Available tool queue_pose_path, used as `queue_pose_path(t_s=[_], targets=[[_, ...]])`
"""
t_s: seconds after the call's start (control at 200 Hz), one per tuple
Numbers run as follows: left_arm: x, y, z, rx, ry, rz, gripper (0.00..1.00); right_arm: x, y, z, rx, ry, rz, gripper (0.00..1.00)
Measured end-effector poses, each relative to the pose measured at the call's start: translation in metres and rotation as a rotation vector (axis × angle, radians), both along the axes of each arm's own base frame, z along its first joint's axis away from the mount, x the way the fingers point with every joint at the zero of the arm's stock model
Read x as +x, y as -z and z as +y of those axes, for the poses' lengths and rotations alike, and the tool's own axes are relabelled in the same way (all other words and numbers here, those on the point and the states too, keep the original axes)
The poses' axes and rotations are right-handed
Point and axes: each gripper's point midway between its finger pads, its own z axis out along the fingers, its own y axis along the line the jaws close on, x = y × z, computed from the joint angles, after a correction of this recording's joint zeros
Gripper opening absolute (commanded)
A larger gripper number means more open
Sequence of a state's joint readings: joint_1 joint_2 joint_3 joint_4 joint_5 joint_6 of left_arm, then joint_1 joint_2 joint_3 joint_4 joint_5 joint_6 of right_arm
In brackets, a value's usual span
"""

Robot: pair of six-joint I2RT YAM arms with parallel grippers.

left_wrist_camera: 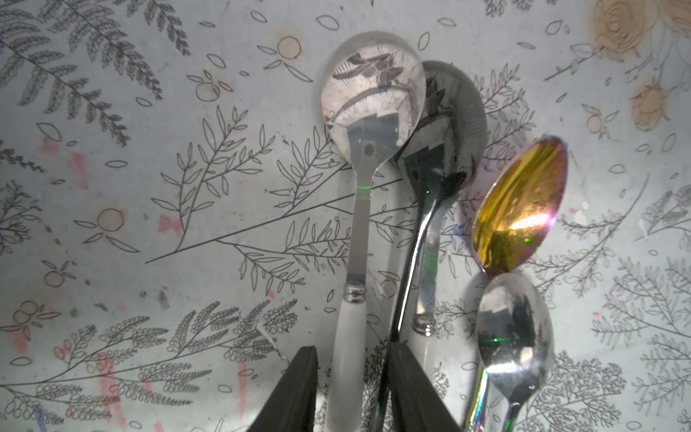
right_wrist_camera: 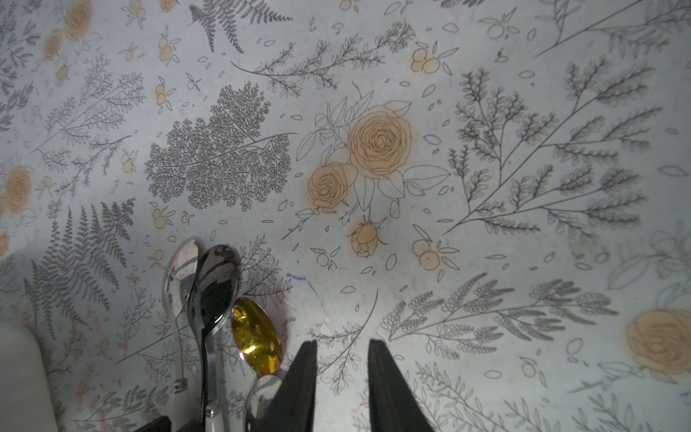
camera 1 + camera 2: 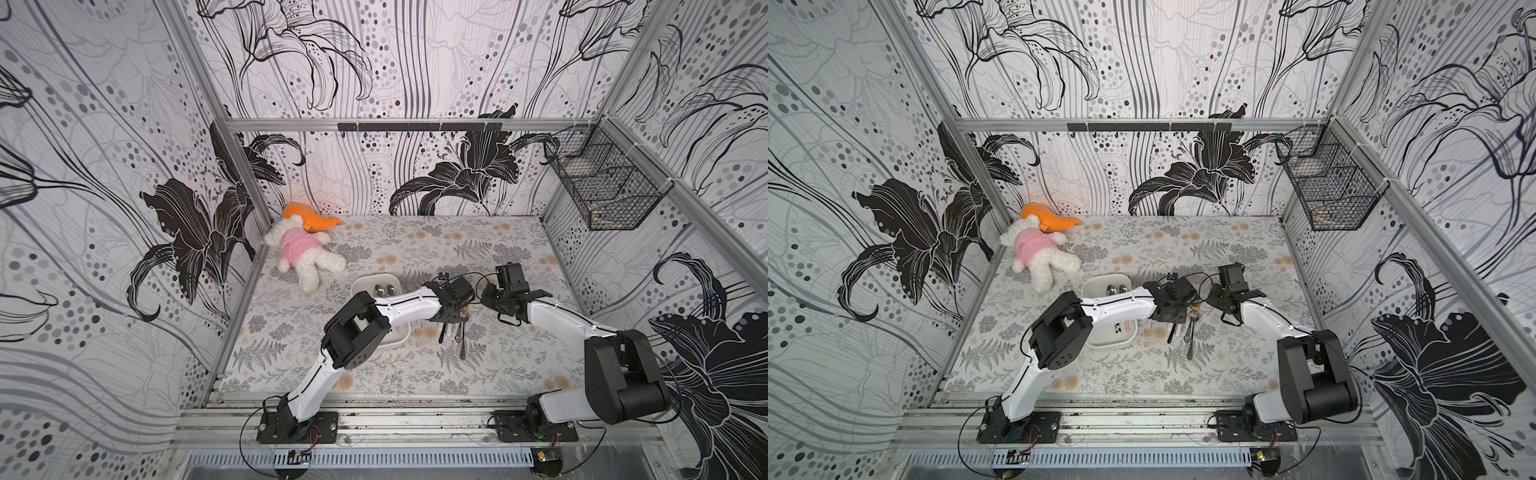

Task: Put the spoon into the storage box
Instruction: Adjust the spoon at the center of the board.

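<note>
Spoon (image 1: 374, 97), white-handled, bright steel bowl; one of five lying in a tight cluster on the flowered table (image 1: 112, 224). Hazards, as judged: the dark-bowled spoon (image 1: 448, 123) lies hard against it, and a dark shaft runs down right at the inner face of one finger (image 1: 415, 389), so a pinch may take two pieces at once, or land askew and twist the handle out. The glossy handle may also slip, with the bowl end dropping. The gold spoon (image 1: 519, 205) and small steel spoon (image 1: 516, 336), just outside that same finger, could be dragged along on a lift. The right gripper (image 2: 343, 341), near the cluster, jaws moderately apart and empty, stands in the way of any wide swing. Storage box (image 3: 398, 341): back along the arm from the left gripper, under the left forearm. It has two stored spoons (image 3: 379, 289) inside, so a careless release could leave the handle across the rim. Position: spoon flat on the table, handle between the jaws of the left gripper (image 1: 353, 348), bowl well beyond the fingertips. Left gripper: jaws part-way apart, straddling the handle. A strip of table shows between the handle and the other finger (image 1: 299, 389), so no grip is made yet and nothing is lifted.
</note>
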State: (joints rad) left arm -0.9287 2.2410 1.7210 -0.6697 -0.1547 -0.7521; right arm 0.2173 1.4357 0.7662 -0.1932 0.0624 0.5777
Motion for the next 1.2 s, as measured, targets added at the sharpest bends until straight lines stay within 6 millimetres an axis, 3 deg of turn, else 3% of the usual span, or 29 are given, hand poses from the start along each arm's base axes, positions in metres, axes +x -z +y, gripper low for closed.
queue_pose_path(t_s=[0.441,0.816,1.202], targets=[[-0.005,0.001,0.011,-0.004,-0.02,-0.013,0.35,0.0,0.002,0.003,0.009,-0.012,0.006,0.28],[-0.017,-0.006,0.016,-0.026,0.005,0.011,0.41,0.001,0.001,0.003,0.006,-0.02,0.002,0.28],[-0.015,-0.009,0.02,-0.012,-0.002,-0.003,0.35,0.001,0.002,0.002,0.003,-0.023,0.002,0.28]])
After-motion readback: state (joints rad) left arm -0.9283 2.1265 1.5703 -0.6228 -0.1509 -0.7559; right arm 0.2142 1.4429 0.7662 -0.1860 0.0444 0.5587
